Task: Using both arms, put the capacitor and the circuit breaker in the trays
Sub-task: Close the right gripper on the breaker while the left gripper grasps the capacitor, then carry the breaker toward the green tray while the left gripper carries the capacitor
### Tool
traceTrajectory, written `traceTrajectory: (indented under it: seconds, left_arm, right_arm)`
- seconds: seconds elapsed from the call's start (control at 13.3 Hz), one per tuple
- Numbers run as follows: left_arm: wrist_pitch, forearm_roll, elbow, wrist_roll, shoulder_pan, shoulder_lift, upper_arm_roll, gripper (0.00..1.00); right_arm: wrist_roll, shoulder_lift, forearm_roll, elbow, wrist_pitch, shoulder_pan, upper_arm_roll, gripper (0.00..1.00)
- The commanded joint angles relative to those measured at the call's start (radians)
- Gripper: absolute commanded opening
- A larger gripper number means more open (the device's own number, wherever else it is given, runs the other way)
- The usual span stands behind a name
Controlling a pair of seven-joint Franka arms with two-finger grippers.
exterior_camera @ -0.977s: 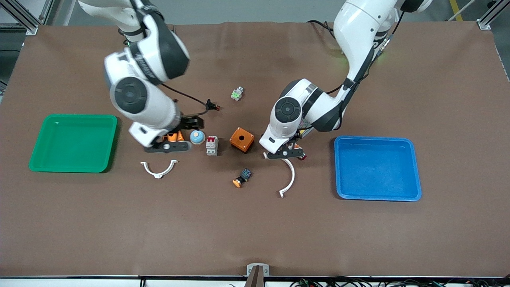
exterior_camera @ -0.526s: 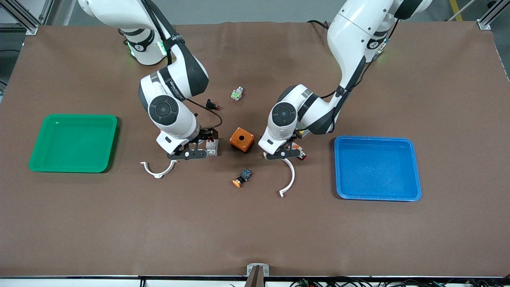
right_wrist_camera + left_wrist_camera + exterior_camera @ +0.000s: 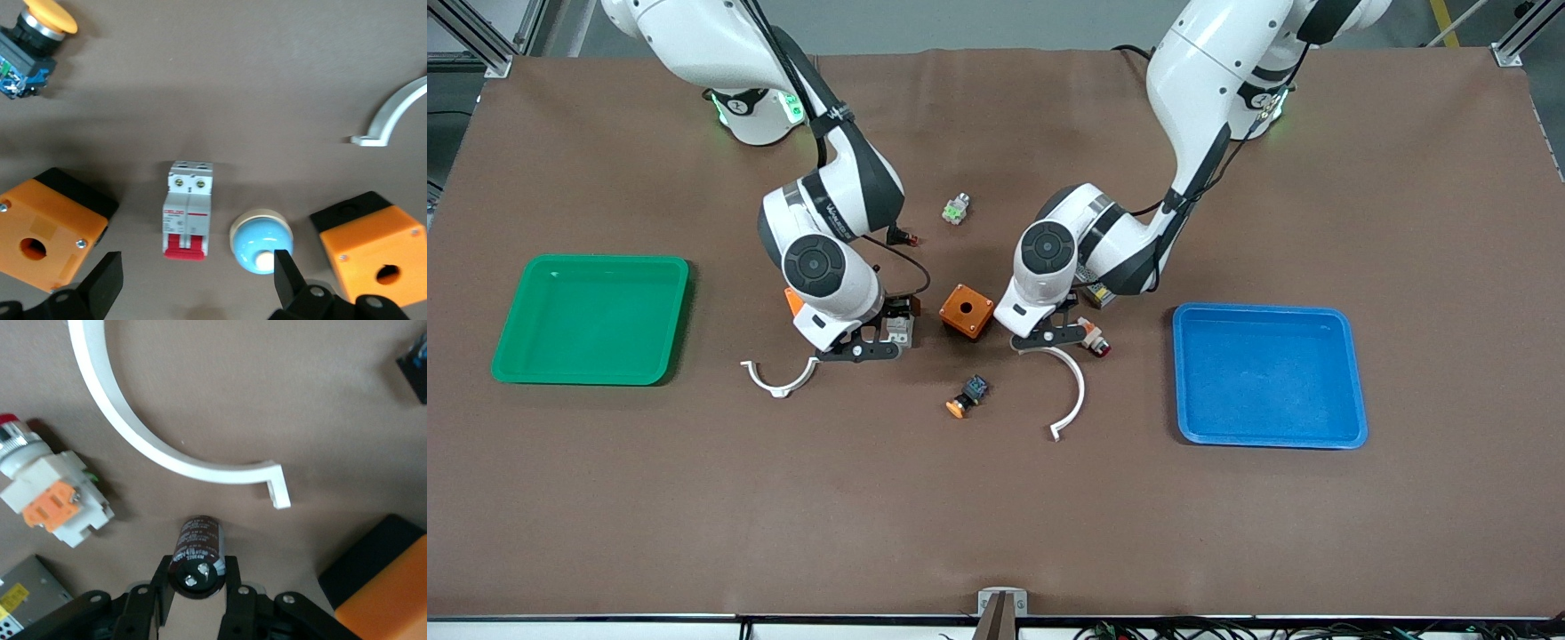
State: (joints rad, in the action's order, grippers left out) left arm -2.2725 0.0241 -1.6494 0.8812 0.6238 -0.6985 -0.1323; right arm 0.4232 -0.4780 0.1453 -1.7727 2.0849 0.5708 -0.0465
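The capacitor (image 3: 198, 547), a small black cylinder with two silvery terminals, lies on the brown mat between the fingers of my left gripper (image 3: 197, 579), which touch both its sides. In the front view my left gripper (image 3: 1049, 339) hides it, beside an orange box (image 3: 966, 311). The circuit breaker (image 3: 188, 210), white-grey with red levers, lies on the mat. My right gripper (image 3: 197, 280) is open wide and low over it, fingers apart from it. In the front view my right gripper (image 3: 863, 349) partly covers the circuit breaker (image 3: 899, 330).
A green tray (image 3: 596, 260) lies at the right arm's end and a blue tray (image 3: 1263, 309) at the left arm's end. A blue-domed button (image 3: 261, 241), a second orange box (image 3: 370, 247), two white arcs (image 3: 781, 378) (image 3: 1072, 391), an orange-capped switch (image 3: 967, 397) and a white-orange button (image 3: 1092, 340) lie close by.
My right arm swung toward the left arm's end, its gripper going from the second orange box to over the circuit breaker. My left gripper shifted slightly toward the orange box.
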Motion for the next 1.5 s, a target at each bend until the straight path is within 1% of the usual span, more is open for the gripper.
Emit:
traceTrajectory:
  seconds: [0.0, 0.23, 0.38, 0.45, 0.53, 0.6, 0.68, 0.83, 0.9, 1.05, 1.13, 1.28, 1.43]
  left_arm:
    - [0.085, 0.045, 0.0, 0.01, -0.042, 0.101, 0.008, 0.04]
    - [0.184, 0.051, -0.006, -0.03, -0.133, 0.212, 0.007, 0.03]
    - [0.235, 0.066, -0.032, -0.135, -0.231, 0.261, 0.007, 0.03]
    - [0.235, 0.068, -0.058, -0.187, -0.278, 0.278, 0.007, 0.03]
    - [0.235, 0.068, -0.085, -0.267, -0.347, 0.292, 0.007, 0.03]
    - [0.232, 0.07, -0.105, -0.34, -0.407, 0.298, 0.004, 0.03]
    - [0.229, 0.07, -0.119, -0.385, -0.452, 0.3, 0.0, 0.03]
    - [0.223, 0.07, -0.144, -0.415, -0.493, 0.298, 0.002, 0.03]
    - [0.223, 0.071, -0.151, -0.422, -0.519, 0.295, 0.002, 0.03]
    - [0.209, 0.073, -0.167, -0.471, -0.58, 0.281, 0.0, 0.03]
    - [0.173, 0.073, -0.188, -0.5, -0.608, 0.278, 0.0, 0.03]
    - [0.096, 0.073, -0.216, -0.513, -0.648, 0.252, 0.0, 0.03]
    - [0.056, 0.071, -0.236, -0.524, -0.656, 0.232, 0.002, 0.03]
  right_arm:
    - [0.003, -0.019, 0.034, -0.019, 0.058, 0.017, 0.0, 1.0]
    - [0.002, -0.043, 0.034, -0.036, 0.098, 0.031, -0.001, 1.0]
    - [0.002, -0.062, 0.034, -0.056, 0.145, 0.031, -0.001, 1.0]
    - [0.003, -0.07, 0.034, -0.066, 0.171, 0.031, -0.001, 1.0]
    - [0.003, -0.073, 0.034, -0.07, 0.182, 0.034, -0.001, 1.0]
    - [0.003, -0.073, 0.034, -0.07, 0.181, 0.034, -0.001, 0.96]
    - [0.002, -0.073, 0.034, -0.07, 0.176, 0.032, -0.001, 0.84]
    - [0.002, -0.073, 0.034, -0.07, 0.176, 0.032, -0.001, 0.56]
    - [0.002, -0.073, 0.034, -0.07, 0.176, 0.032, -0.001, 0.47]
    - [0.003, -0.071, 0.036, -0.07, 0.169, 0.029, -0.001, 0.26]
    - [0.003, -0.071, 0.037, -0.07, 0.167, 0.027, 0.0, 0.21]
    - [0.002, -0.059, 0.037, -0.068, 0.153, 0.018, -0.001, 0.2]
    - [-0.007, -0.013, 0.037, -0.039, 0.036, -0.02, -0.004, 0.2]
